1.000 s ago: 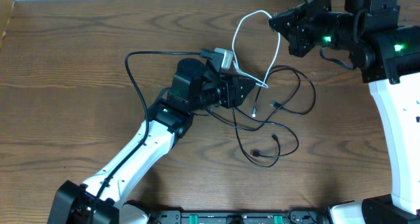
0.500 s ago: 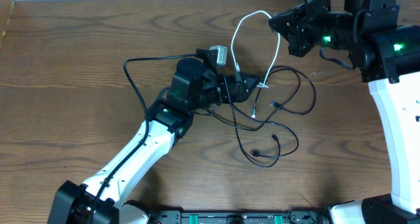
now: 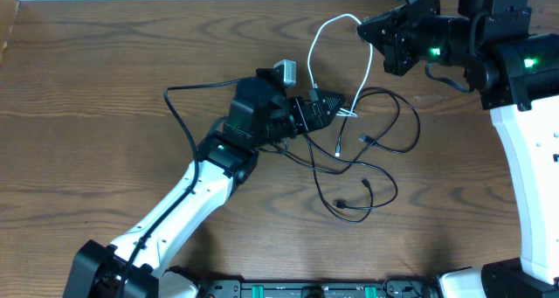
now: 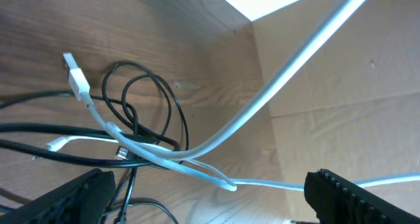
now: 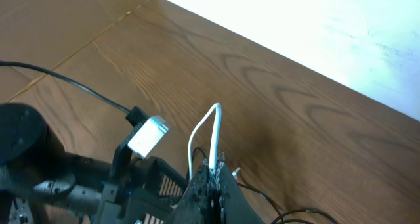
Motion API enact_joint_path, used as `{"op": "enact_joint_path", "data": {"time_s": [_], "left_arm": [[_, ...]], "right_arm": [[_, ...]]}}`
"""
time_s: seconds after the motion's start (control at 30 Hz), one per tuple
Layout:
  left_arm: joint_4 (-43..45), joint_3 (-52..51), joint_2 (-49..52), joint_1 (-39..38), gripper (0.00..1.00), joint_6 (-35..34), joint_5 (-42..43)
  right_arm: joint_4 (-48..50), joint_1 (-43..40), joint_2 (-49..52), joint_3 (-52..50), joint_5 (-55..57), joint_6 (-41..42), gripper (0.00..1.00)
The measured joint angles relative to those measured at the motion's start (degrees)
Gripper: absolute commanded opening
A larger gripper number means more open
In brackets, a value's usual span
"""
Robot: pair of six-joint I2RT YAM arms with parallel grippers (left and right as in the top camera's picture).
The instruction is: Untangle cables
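Right gripper (image 3: 371,29) clenched on the white cable (image 3: 313,51); left gripper (image 3: 338,107) spread wide, empty, nearer the tangle; black cables (image 3: 349,158) lie just ahead, the white strand running crosswise between its jaws.

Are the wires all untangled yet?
Not yet. No cable lies apart from the rest. The right pincer is pinching the white cable, and the open left pincer sits around it without gripping. The black cables lie crossed with it in a heap, so nearly all the sorting is left.
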Motion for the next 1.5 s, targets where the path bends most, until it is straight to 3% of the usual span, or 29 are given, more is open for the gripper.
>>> {"op": "enact_joint_path", "data": {"time_s": [0.43, 0.6, 0.67, 0.87, 1.27, 1.5], "left_arm": [[-0.2, 0.0, 0.0, -7.4, 0.65, -2.7, -18.7], [0.6, 0.0, 2.0, -7.4, 0.61, -3.3, -22.2], [0.9, 0.0, 3.4, -7.4, 0.53, -4.3, -22.7], [3.2, 0.0, 6.2, -7.4, 0.08, -6.0, -22.8], [4.9, 0.0, 5.9, -7.5, 0.07, -6.6, -20.2], [1.2, 0.0, -0.3, -7.4, 0.07, 1.0, -19.0]], "right_arm": [[0.0, 0.0, 0.0, 0.0, 0.0, 0.8, 0.01], [0.0, 0.0, 0.0, 0.0, 0.0, 0.8, 0.01], [0.0, 0.1, 0.0, 0.0, 0.0, 0.8, 0.01], [-0.1, 0.3, 0.0, 0.0, 0.0, 0.8, 0.01], [-0.3, 0.3, 0.0, 0.0, 2.0, 1.0, 0.01], [-0.9, 0.2, 0.0, 0.0, 12.7, 4.4, 0.01]]}}
